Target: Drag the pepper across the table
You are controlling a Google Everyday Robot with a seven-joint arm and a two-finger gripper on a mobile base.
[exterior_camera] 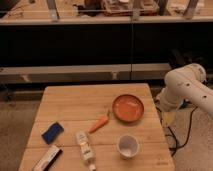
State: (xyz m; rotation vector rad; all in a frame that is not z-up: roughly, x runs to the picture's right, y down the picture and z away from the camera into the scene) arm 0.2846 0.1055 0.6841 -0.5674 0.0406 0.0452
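The pepper (99, 123) is small, slim and orange with a thin green stem. It lies near the middle of the light wooden table (75, 102), tilted, with its stem end pointing toward the orange bowl (128, 108). My white arm (184, 87) stands off the table's right edge, apart from the pepper. My gripper is not in view; only the arm's upper links show.
A white cup (128, 146) stands near the front right. A small white bottle (85, 146) lies in front of the pepper. A blue object (52, 132) and a flat wrapped bar (47, 159) lie at the front left. Dark shelving runs behind the table.
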